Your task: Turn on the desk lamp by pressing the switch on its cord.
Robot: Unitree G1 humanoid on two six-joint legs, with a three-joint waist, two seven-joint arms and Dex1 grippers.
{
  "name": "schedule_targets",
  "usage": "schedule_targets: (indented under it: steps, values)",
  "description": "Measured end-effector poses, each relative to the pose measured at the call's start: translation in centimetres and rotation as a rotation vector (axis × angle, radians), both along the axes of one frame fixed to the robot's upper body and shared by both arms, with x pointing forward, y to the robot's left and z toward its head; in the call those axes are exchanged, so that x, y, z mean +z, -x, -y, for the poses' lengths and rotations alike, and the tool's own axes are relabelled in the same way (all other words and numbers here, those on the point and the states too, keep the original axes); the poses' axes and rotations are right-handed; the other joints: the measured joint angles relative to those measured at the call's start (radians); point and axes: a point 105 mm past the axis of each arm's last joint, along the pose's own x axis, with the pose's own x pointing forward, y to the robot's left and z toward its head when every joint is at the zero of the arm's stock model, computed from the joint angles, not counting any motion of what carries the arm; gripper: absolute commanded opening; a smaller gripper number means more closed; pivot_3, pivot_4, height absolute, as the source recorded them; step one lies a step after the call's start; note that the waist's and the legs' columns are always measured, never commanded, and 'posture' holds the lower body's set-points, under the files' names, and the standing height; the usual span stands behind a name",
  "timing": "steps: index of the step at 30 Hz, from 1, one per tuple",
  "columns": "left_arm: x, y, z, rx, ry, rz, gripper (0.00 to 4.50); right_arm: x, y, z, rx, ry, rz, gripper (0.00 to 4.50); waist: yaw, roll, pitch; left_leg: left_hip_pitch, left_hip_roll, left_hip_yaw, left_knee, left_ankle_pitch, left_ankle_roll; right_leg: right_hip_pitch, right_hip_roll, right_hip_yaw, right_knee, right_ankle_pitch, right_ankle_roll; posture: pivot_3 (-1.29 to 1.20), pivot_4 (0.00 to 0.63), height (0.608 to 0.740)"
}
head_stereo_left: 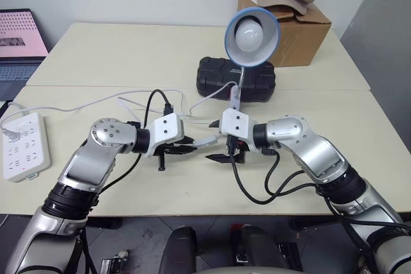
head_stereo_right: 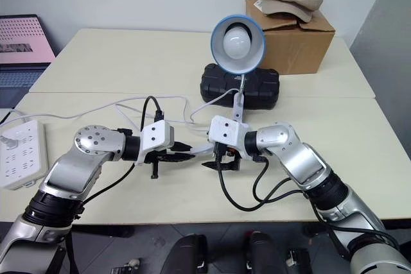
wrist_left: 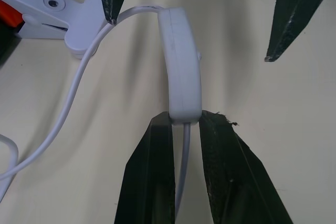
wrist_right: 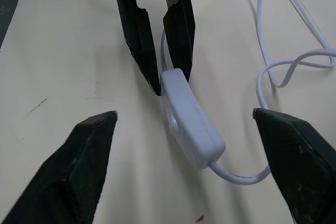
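Switch (wrist_right: 188,125) is pinned at one end (wrist_left: 181,177) by your left gripper (wrist_left: 185,124); right gripper (wrist_right: 184,124) gapes around it, so squeeze the button next.

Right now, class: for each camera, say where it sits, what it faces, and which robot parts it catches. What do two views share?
Left eye, right eye: head, looking down over both arms at the desk lamp.
Left wrist: along the left gripper, shut on the end of the switch.
Right wrist: along the right gripper, open around the switch.
Shared: both wrist views show the switch and the opposite gripper.
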Motion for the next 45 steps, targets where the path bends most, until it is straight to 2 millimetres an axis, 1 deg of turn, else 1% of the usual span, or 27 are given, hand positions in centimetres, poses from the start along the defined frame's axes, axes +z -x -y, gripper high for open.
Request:
schedule_targets:
  steps: [5, 9, 11, 14, 16, 24, 26, 27, 28, 30, 34, 35, 36, 37, 41, 43, 44, 45]
  values:
    - [0.0, 0.0, 0.1, 0.0, 0.003, 0.002, 0.38, -0.2, -0.2, -0.1, -0.003, 0.006, 0.001, 2.52, 0.0, 0.0, 0.0, 0.0, 0.0, 0.0, 0.0, 0.0, 0.0, 0.0, 0.0, 0.0, 0.0, 0.0, 0.0, 0.0, 0.15, 0.74]
    - [0.0, 0.0, 0.1, 0.001, 0.006, 0.006, 0.38, -0.3, -0.4, -0.1, -0.003, 0.014, 0.023, 1.53, 0.0, 0.0, 0.0, 0.0, 0.0, 0.0, 0.0, 0.0, 0.0, 0.0, 0.0, 0.0, 0.0, 0.0, 0.0, 0.0, 0.15, 0.74]
    - [0.0, 0.0, 0.1, 0.003, 0.004, 0.004, 0.38, -0.3, -0.5, 0.0, -0.004, 0.021, 0.034, 0.93, 0.0, 0.0, 0.0, 0.0, 0.0, 0.0, 0.0, 0.0, 0.0, 0.0, 0.0, 0.0, 0.0, 0.0, 0.0, 0.0, 0.15, 0.74]
    - [0.1, -0.2, 0.1, 0.009, 0.007, 0.011, 0.38, -0.4, -0.4, -0.1, 0.009, 0.028, 0.044, 0.26, 0.0, 0.0, 0.0, 0.0, 0.0, 0.0, 0.0, 0.0, 0.0, 0.0, 0.0, 0.0, 0.0, 0.0, 0.0, 0.0, 0.15, 0.74]
    - [0.1, -0.2, 0.1, 0.01, 0.008, 0.013, 0.38, -0.4, -0.4, -0.2, 0.02, 0.03, 0.051, 0.0, 0.0, 0.0, 0.0, 0.0, 0.0, 0.0, 0.0, 0.0, 0.0, 0.0, 0.0, 0.0, 0.0, 0.0, 0.0, 0.0, 0.15, 0.74]
    - [0.3, -0.2, 0.2, 0.008, 0.01, 0.017, 0.38, -0.2, -0.1, -0.5, 0.041, 0.019, 0.057, 0.0, 0.0, 0.0, 0.0, 0.0, 0.0, 0.0, 0.0, 0.0, 0.0, 0.0, 0.0, 0.0, 0.0, 0.0, 0.0, 0.0, 0.15, 0.74]
    - [0.3, -0.2, 0.3, 0.004, 0.01, 0.022, 0.38, 0.0, -0.1, -0.5, 0.047, 0.005, 0.066, 0.39, 0.0, 0.0, 0.0, 0.0, 0.0, 0.0, 0.0, 0.0, 0.0, 0.0, 0.0, 0.0, 0.0, 0.0, 0.0, 0.0, 0.15, 0.74]
    - [0.3, -0.2, 0.3, 0.003, 0.009, 0.022, 0.38, 0.1, -0.1, -0.5, 0.045, -0.004, 0.068, 0.47, 0.0, 0.0, 0.0, 0.0, 0.0, 0.0, 0.0, 0.0, 0.0, 0.0, 0.0, 0.0, 0.0, 0.0, 0.0, 0.0, 0.15, 0.74]
    - [0.4, -0.2, 0.3, 0.0, 0.007, 0.029, 0.38, 0.3, -0.2, -0.4, 0.041, -0.017, 0.065, 0.77, 0.0, 0.0, 0.0, 0.0, 0.0, 0.0, 0.0, 0.0, 0.0, 0.0, 0.0, 0.0, 0.0, 0.0, 0.0, 0.0, 0.15, 0.74]
    - [0.4, -0.2, 0.3, -0.008, 0.001, 0.043, 0.38, 0.3, -0.3, 0.1, 0.028, -0.032, 0.056, 1.19, 0.001, 0.0, 0.0, 0.0, 0.0, 0.0, 0.0, 0.0, 0.0, 0.0, 0.0, 0.0, 0.0, 0.0, 0.0, 0.0, 0.15, 0.74]
    - [0.1, -0.3, 0.2, -0.018, -0.021, 0.061, 0.38, -0.1, -0.1, 1.9, -0.004, -0.02, 0.029, 2.17, 0.002, 0.0, 0.0, 0.0, 0.0, 0.0, 0.0, 0.0, 0.0, 0.0, 0.0, 0.0, 0.0, 0.0, 0.0, 0.0, 0.15, 0.74]
    - [-0.2, -0.5, 0.0, -0.014, -0.031, 0.061, 0.38, -0.3, 0.3, 2.8, -0.015, -0.013, 0.018, 2.47, 0.002, 0.0, 0.0, 0.0, 0.0, 0.0, 0.0, 0.0, 0.0, 0.0, 0.0, 0.0, 0.0, 0.0, 0.0, 0.0, 0.15, 0.74]
    - [-0.5, -0.6, -0.3, -0.002, -0.036, 0.053, 0.38, -0.6, 0.5, 3.4, -0.024, -0.002, 0.005, 2.64, 0.002, 0.0, 0.0, 0.0, 0.0, 0.0, 0.0, 0.0, 0.0, 0.0, 0.0, 0.0, 0.0, 0.0, 0.0, 0.0, 0.15, 0.74]
    - [-1.1, -0.8, -0.6, 0.009, -0.048, 0.039, 0.38, -0.8, 0.8, 4.2, -0.043, 0.003, -0.015, 2.89, 0.002, 0.0, 0.0, 0.0, 0.0, 0.0, 0.0, 0.0, 0.0, 0.0, 0.0, 0.0, 0.0, 0.0, 0.0, 0.0, 0.15, 0.74]
    - [-1.9, -1.2, -0.9, 0.02, -0.05, 0.023, 0.38, -1.0, 1.6, 5.2, -0.074, 0.012, -0.029, 3.77, 0.002, 0.0, 0.0, 0.0, 0.0, 0.0, 0.0, 0.0, 0.0, 0.0, 0.0, 0.0, 0.0, 0.0, 0.0, 0.0, 0.15, 0.74]
    - [-2.5, -1.5, -1.1, 0.031, -0.061, 0.01, 0.38, -1.1, 1.5, 5.6, -0.109, 0.007, -0.018, 4.18, 0.001, 0.0, 0.0, 0.0, 0.0, 0.0, 0.0, 0.0, 0.0, 0.0, 0.0, 0.0, 0.0, 0.0, 0.0, 0.0, 0.15, 0.74]
    - [-2.7, -1.7, -1.2, 0.04, -0.066, 0.006, 0.38, -1.2, 1.4, 5.7, -0.127, 0.007, -0.016, 4.49, 0.002, 0.0, 0.0, 0.0, 0.0, 0.0, 0.0, 0.0, 0.0, 0.0, 0.0, 0.0, 0.0, 0.0, 0.0, 0.0, 0.15, 0.74]
    - [-2.9, -1.9, -1.2, 0.045, -0.066, 0.006, 0.38, -1.3, 1.4, 5.9, -0.143, 0.008, -0.015, 4.49, 0.002, 0.0, 0.0, 0.0, 0.0, 0.0, 0.0, 0.0, 0.0, 0.0, 0.0, 0.0, 0.0, 0.0, 0.0, 0.0, 0.15, 0.74]
